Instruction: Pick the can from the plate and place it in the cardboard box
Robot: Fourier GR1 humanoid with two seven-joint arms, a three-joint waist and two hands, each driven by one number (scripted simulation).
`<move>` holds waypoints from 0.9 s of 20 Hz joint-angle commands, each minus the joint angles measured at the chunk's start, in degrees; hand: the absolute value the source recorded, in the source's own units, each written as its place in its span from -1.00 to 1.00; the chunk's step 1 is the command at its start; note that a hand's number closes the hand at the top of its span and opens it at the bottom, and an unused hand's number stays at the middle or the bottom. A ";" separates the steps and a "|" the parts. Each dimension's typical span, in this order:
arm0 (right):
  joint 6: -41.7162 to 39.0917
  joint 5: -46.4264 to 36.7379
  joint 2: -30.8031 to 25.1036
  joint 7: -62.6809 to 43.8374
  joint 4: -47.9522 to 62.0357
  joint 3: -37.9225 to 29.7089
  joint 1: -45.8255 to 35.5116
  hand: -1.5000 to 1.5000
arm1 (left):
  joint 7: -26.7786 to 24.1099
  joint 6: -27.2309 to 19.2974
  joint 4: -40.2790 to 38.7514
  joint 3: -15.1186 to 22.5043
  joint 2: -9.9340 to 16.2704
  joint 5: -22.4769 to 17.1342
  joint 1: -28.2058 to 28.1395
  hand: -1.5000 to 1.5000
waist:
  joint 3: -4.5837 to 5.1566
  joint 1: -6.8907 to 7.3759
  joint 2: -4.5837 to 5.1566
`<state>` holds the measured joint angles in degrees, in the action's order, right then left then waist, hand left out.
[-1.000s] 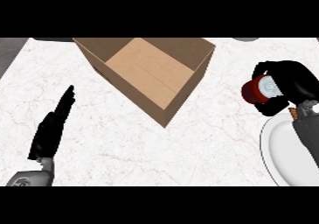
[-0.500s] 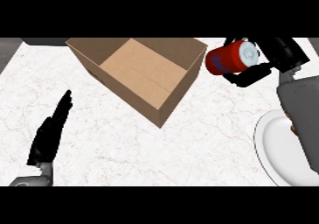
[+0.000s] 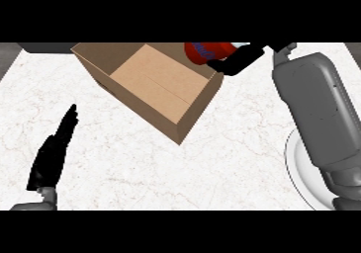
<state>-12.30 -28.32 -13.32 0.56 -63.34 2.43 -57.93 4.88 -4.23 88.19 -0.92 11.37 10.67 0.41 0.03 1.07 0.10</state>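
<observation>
The red can (image 3: 209,51) with a blue label hangs over the far right corner of the open cardboard box (image 3: 150,86), at the view's top. My right hand (image 3: 241,58) is shut on the can, its black fingers curled round the can's right side. Its grey forearm runs down the right side and covers part of the white plate (image 3: 299,170) at the lower right. My left hand (image 3: 55,148) rests open at the lower left, fingers straight and pointing up, apart from the box.
The white marble counter (image 3: 212,173) spreads under everything. A dark grey strip (image 3: 44,47) lies along the far edge at the top left. The box stands tilted, one corner pointing toward me.
My right hand has carried the can left and farther away, from beside the box to over its far right corner. The view has shifted so the box sits slightly more to the left. The left hand stays still.
</observation>
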 commanded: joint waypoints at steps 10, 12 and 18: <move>5.85 -5.97 10.02 -2.09 26.56 -0.16 -19.47 1.00 | 2.41 1.23 0.90 -0.72 0.23 0.04 3.06 0.00 | 0.02 1.00 0.55; 7.03 -6.66 12.15 -2.02 30.23 0.08 -20.21 1.00 | -0.03 2.49 2.98 0.19 0.73 0.06 -1.56 0.00 | 0.02 1.49 0.51; 11.56 -6.37 13.27 -2.45 42.21 1.65 -25.32 1.00 | 1.08 1.73 0.71 0.38 -0.71 0.30 2.89 0.00 | 0.09 3.32 1.31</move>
<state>-2.45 -34.56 -0.86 -1.47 -28.21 3.57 -79.97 5.20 -2.44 89.27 -0.63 10.83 10.70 1.42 0.09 3.26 0.95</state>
